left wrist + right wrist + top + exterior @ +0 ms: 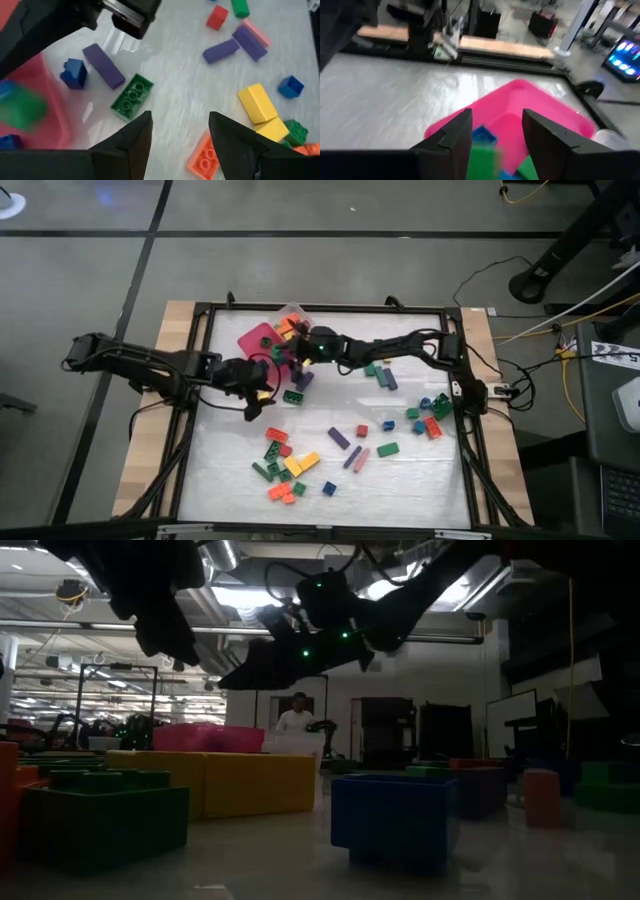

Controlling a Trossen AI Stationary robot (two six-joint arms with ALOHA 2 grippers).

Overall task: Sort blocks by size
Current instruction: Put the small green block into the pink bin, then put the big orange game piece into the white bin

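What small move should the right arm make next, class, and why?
Probably lift the right pincer clear of the pink tray. Its fingers stand open right above the tray, where a blue block and a green block already lie, so nothing appears held.

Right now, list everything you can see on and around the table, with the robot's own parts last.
pink tray: one, pink, far side of the table left of centre, blue and green blocks inside.
clear tray: one, transparent, just beyond the pink tray, orange and yellow pieces in it.
blocks: dozens, red, green, yellow, blue, orange, purple; clusters at near centre-left, at centre and on the right side.
green block: one, green, studded, beside the pink tray.
table: one, white top, black frame.
person: one, light top, in the room behind.
left claw: one, dark, open, empty, near the green block.
right claw: one, dark, open, over the pink tray.
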